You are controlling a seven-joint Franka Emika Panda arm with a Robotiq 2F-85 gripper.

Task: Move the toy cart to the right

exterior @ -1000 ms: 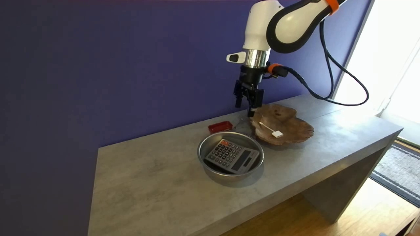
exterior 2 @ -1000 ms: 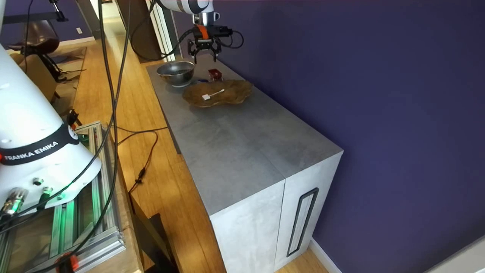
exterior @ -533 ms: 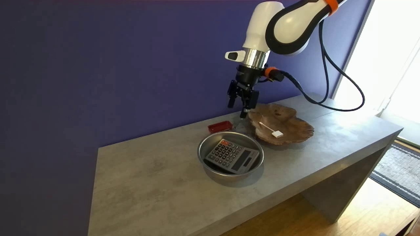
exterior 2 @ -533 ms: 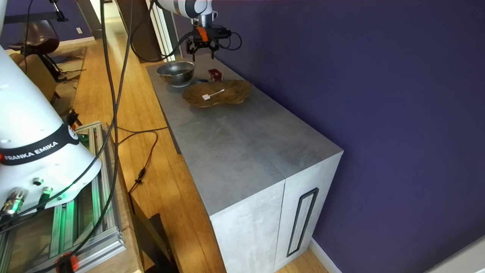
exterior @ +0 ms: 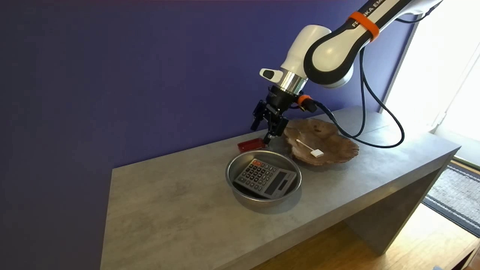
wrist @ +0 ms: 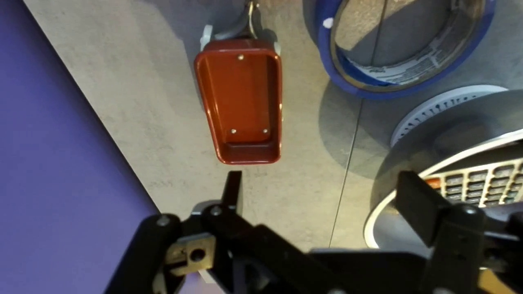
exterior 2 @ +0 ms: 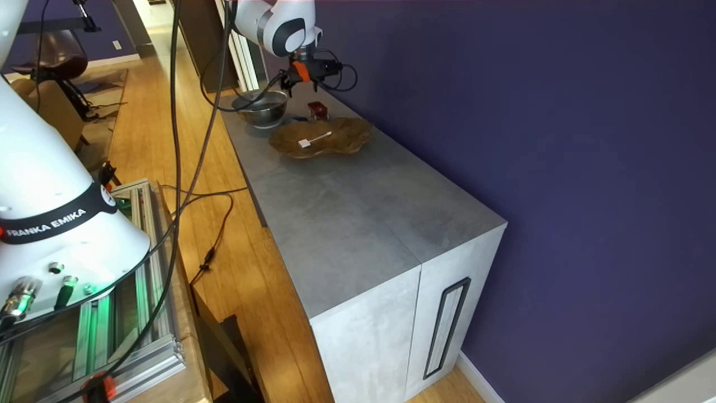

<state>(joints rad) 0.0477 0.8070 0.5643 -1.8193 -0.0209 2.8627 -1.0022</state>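
Red toy cart [wrist: 245,98] near spread end effector [wrist: 320,187], w/ bowl [wrist: 433,134] partly off-frame, R edge, wrist view.

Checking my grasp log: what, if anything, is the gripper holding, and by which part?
Nothing is held. In the wrist view the gripper is open, and the toy cart rests on the countertop, outside its spread jaws.

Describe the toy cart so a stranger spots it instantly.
On the grey counter, find the metal bowl. Between it and the purple wall sits the toy cart, an open box whose red body stands apart from the blue tape and brown dish.
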